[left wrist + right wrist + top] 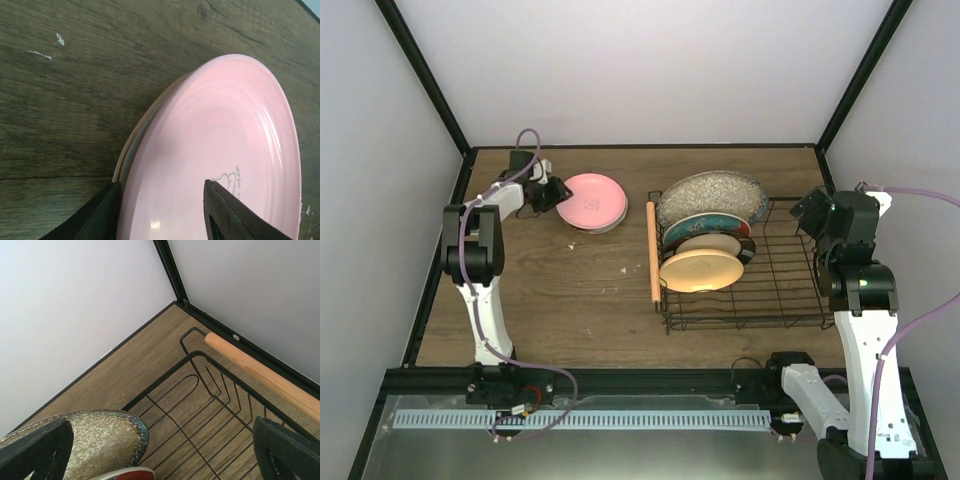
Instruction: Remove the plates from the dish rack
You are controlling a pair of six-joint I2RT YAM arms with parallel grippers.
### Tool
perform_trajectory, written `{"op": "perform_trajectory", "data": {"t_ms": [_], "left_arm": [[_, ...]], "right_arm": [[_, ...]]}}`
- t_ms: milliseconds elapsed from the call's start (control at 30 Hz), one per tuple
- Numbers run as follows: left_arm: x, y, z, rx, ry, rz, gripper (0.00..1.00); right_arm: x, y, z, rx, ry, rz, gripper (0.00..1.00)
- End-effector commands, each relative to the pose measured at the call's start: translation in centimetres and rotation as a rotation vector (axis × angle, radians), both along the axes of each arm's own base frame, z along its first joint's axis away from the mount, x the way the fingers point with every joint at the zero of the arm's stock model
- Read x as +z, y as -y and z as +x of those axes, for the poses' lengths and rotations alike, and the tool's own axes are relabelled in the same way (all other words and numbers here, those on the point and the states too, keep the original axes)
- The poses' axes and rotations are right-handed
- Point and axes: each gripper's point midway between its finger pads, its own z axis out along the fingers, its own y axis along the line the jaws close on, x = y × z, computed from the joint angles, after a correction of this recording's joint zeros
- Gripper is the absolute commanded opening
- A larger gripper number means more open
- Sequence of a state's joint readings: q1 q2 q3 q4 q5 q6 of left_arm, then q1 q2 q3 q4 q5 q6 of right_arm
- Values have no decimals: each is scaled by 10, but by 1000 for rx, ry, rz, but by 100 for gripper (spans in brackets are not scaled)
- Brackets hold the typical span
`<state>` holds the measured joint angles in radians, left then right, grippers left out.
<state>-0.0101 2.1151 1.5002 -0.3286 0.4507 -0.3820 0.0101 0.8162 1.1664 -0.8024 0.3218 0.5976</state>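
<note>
Fingers point(227, 212) of left gripper point(162, 185) about half open, straddling rim of pink plate point(215, 125), lying flat on second plate point(129, 147) on table point(65, 100). Right gripper point(162, 437) splayed wide, above dish rack point(260, 371); grey speckled plate point(100, 435) beside one finger.

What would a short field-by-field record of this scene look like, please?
rack contents: grey speckled plate, red plate, cream plate, orange-yellow plate, leaning in dish rack
unloaded: pink plate on table, atop another plate
left gripper: open, at pink plate's rim
right gripper: open, by rack's right side
left to unload: four plates
</note>
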Motion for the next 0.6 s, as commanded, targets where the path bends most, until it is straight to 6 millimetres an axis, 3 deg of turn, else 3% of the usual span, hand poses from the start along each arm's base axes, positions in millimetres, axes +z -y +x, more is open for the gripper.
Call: {"op": "perform_trajectory", "data": {"t_ms": [0, 233, 333, 433, 500, 567], "left_arm": [[3, 2, 4, -21, 9, -6, 52], [16, -7, 5, 8, 31, 32, 94], [38, -24, 16, 49, 89, 84, 100], [81, -37, 36, 52, 208, 142, 100], [124, -35, 48, 14, 328, 166, 100], [177, -20, 54, -49, 467, 158, 98]], "right_arm": [[13, 2, -3, -24, 34, 11, 100], [9, 2, -2, -25, 27, 16, 100], [7, 1, -1, -21, 26, 18, 100], [7, 0, -1, -19, 30, 20, 100], [6, 0, 0, -15, 30, 18, 100], [5, 0, 1, -13, 29, 15, 100]]}}
